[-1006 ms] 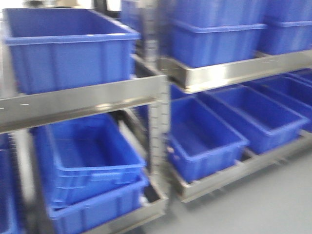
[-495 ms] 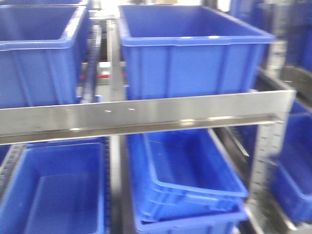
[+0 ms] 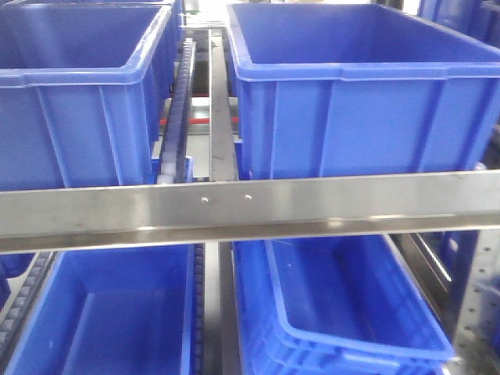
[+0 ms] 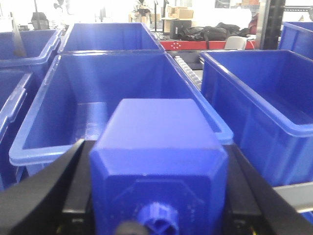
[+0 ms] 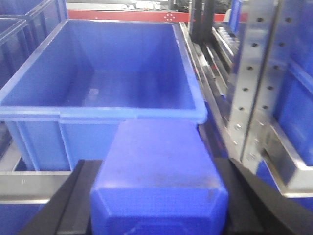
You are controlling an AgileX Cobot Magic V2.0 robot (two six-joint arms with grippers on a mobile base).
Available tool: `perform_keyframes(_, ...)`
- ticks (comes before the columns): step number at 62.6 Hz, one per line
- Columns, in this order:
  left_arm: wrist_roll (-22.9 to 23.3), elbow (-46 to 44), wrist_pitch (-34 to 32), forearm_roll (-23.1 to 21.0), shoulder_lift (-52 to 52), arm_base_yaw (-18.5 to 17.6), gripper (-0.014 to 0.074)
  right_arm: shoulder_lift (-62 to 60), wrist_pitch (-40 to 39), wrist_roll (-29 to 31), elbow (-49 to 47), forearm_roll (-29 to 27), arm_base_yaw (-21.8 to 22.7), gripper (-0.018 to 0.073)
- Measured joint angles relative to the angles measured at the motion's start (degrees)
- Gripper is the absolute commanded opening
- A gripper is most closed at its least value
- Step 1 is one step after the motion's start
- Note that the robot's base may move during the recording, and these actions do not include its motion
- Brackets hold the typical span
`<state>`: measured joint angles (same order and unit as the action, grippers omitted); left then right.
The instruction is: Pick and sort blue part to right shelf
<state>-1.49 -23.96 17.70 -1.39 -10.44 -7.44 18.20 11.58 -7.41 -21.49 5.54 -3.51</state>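
In the left wrist view a blue part (image 4: 159,156) fills the foreground, nub end toward the camera, with my left gripper (image 4: 156,145) shut on it between black fingers (image 4: 73,171). It hovers just short of an open blue bin (image 4: 117,93). Another blue part (image 5: 159,171) shows in the right wrist view, with my right gripper (image 5: 156,164) shut on it, in front of a blue bin (image 5: 107,73) on the right shelf. The shelf's steel front rail (image 3: 250,205) crosses the front view. Neither gripper appears in that view.
Two large blue bins (image 3: 359,101) (image 3: 78,101) sit on the upper tier, with a white roller track (image 3: 178,101) between them. Lower bins (image 3: 344,297) lie under the rail. A perforated steel upright (image 5: 254,73) stands right of the right gripper.
The front view has swung along the rack and come closer: the steel upright slid from centre to the far right, and two upper bins now face the camera squarely.
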Motion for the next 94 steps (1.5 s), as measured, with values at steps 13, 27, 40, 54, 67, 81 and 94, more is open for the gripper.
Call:
perform_keyframes(13,0.0,0.0,0.0,0.0,0.0,0.0,0.0365,0.0,0.0,0.0,0.0,0.0,0.0,0.0373)
perform_keyframes(27,0.0,0.0,0.0,0.0,0.0,0.0,0.0365,0.0,0.0,0.0,0.0,0.0,0.0,0.0373)
perform_keyframes(40,0.0,0.0,0.0,0.0,0.0,0.0,0.0365,0.0,0.0,0.0,0.0,0.0,0.0,0.0373)
perform_keyframes(54,0.0,0.0,0.0,0.0,0.0,0.0,0.0365,0.0,0.0,0.0,0.0,0.0,0.0,0.0373)
perform_keyframes(67,0.0,0.0,0.0,0.0,0.0,0.0,0.0365,0.0,0.0,0.0,0.0,0.0,0.0,0.0373)
perform_keyframes(81,0.0,0.0,0.0,0.0,0.0,0.0,0.0365,0.0,0.0,0.0,0.0,0.0,0.0,0.0373)
perform_keyframes(94,0.0,0.0,0.0,0.0,0.0,0.0,0.0365,0.0,0.0,0.0,0.0,0.0,0.0,0.0373)
